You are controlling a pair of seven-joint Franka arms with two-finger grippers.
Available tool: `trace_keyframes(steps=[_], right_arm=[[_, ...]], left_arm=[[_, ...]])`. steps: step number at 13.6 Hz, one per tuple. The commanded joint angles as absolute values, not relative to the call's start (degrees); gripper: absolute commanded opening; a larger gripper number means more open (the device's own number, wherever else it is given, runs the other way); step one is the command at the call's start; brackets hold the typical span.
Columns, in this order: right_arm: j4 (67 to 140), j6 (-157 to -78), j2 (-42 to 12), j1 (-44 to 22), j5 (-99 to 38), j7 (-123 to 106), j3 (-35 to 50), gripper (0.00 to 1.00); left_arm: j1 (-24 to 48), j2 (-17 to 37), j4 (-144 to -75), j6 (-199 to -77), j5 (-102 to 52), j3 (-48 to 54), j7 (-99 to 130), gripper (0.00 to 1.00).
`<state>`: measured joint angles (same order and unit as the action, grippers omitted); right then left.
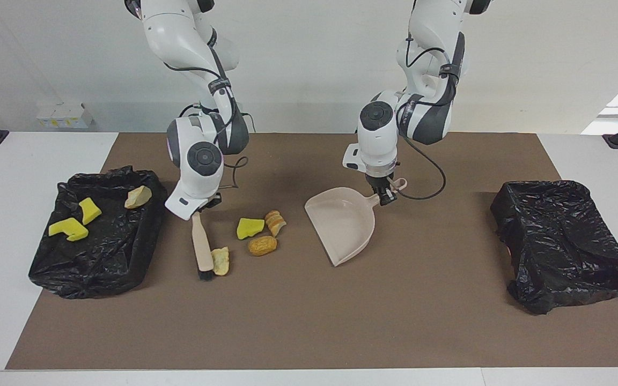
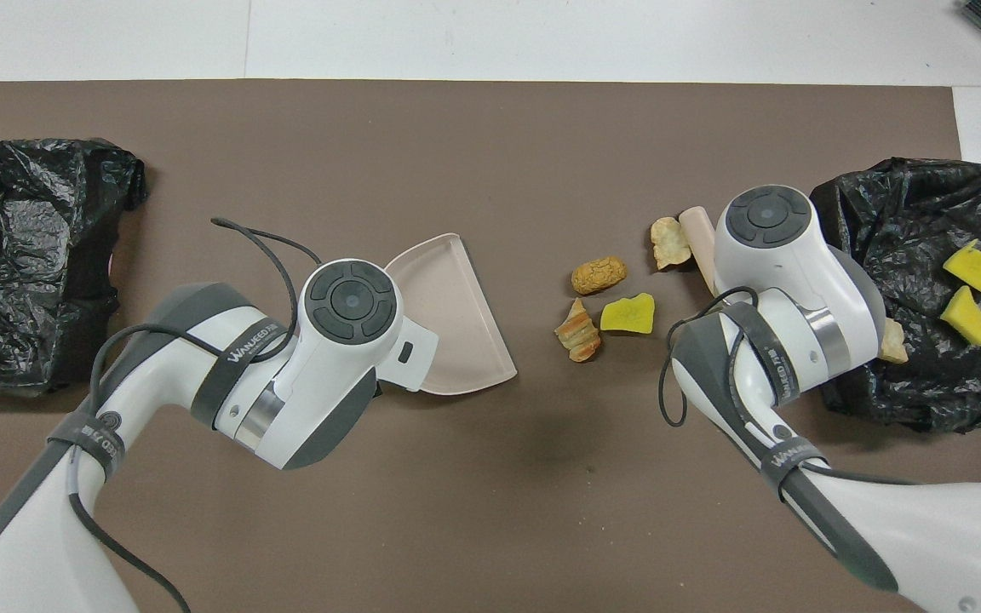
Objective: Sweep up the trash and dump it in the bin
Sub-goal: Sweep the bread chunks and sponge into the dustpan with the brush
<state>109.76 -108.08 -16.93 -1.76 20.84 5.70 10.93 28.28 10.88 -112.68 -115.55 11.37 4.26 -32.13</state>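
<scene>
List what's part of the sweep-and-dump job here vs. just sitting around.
In the job:
- brush, held by right gripper
- dustpan, held by left gripper
- four trash pieces on the mat
- bin with three pieces in it

Lying about:
- second black-lined bin
- white box

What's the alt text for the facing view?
The right end effector holds a beige brush against a tan bread lump, while the left end effector holds a beige plastic dustpan beside three more pieces.

Facing camera high, overhead steep (shared table)
</scene>
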Motion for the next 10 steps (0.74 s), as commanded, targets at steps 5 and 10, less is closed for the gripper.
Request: trace_keyframes(steps=[5,10], right_arm=[[110.7,-108.3,-16.0,-6.7,9.4,6.5,12.8,0.0],[112.3,-109.9,-14.2,-13.3,0.4,11.6,12.8,0.0]], left_arm=[[29.2,7.8,-116.4,-115.0,11.0,3.8,-31.1,0.0],[29.6,5.9,-119.6,-115.0,11.1,4.0,-31.2,0.0]])
